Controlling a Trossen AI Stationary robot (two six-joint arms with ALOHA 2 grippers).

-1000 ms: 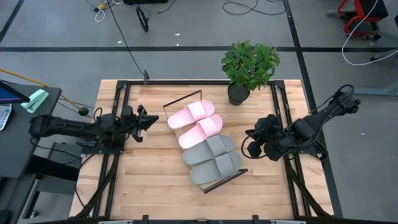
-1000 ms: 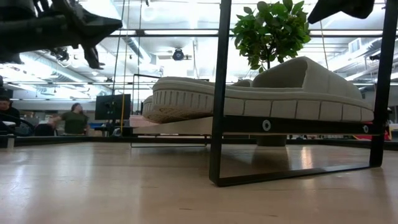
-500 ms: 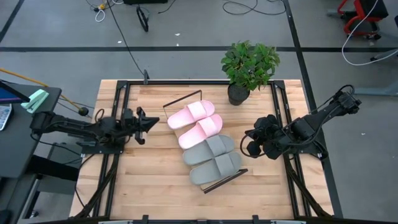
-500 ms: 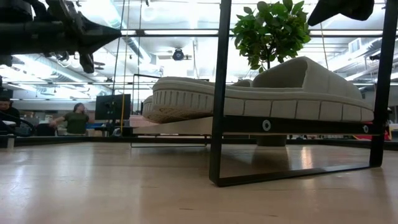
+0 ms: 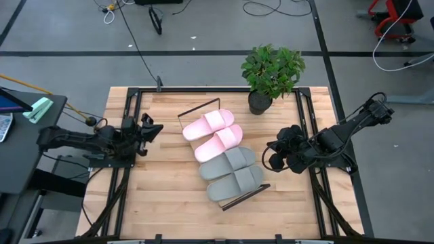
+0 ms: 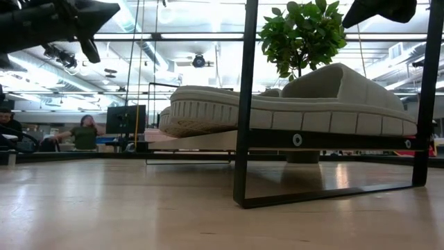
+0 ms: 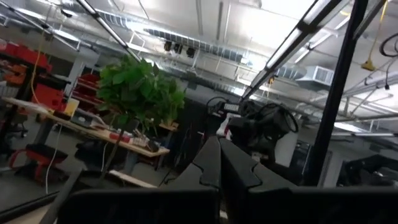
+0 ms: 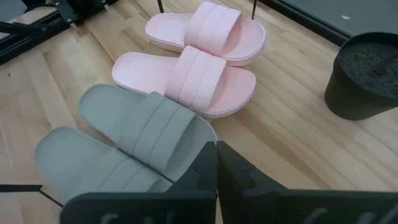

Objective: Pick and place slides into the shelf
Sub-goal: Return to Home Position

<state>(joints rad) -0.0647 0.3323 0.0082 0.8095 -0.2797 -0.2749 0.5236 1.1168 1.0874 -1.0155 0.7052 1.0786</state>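
Currently you have all four slides lined up on the shelf (image 6: 333,139), which runs diagonally across the middle of the high view. The two pink slides (image 5: 215,133) take its upper-left end and the two grey slides (image 5: 231,173) its lower-right end. Each touches its neighbour, with the straps lying side by side.

Your left gripper (image 5: 152,127) hovers at centre-left of that view, well apart from the shelf, over the black rails at the edge of the table (image 5: 169,203). Its wrist view shows the fingers (image 7: 211,163) pressed together with nothing between them.

Your right gripper (image 5: 272,154) hangs at centre-right, near the grey end but touching nothing. Its fingers (image 8: 214,165) are likewise closed on nothing.

A potted plant (image 5: 272,69) stands on the table just beyond the pink end, at upper centre, close to the shelf's wire frame.

From the low view, a black upright (image 6: 246,104) of the shelf frame crosses in front of the nearest grey slide (image 6: 312,101) and blocks part of its sole. The pink pair is hidden behind it. A person (image 6: 84,133) sits far back in the room at the left.
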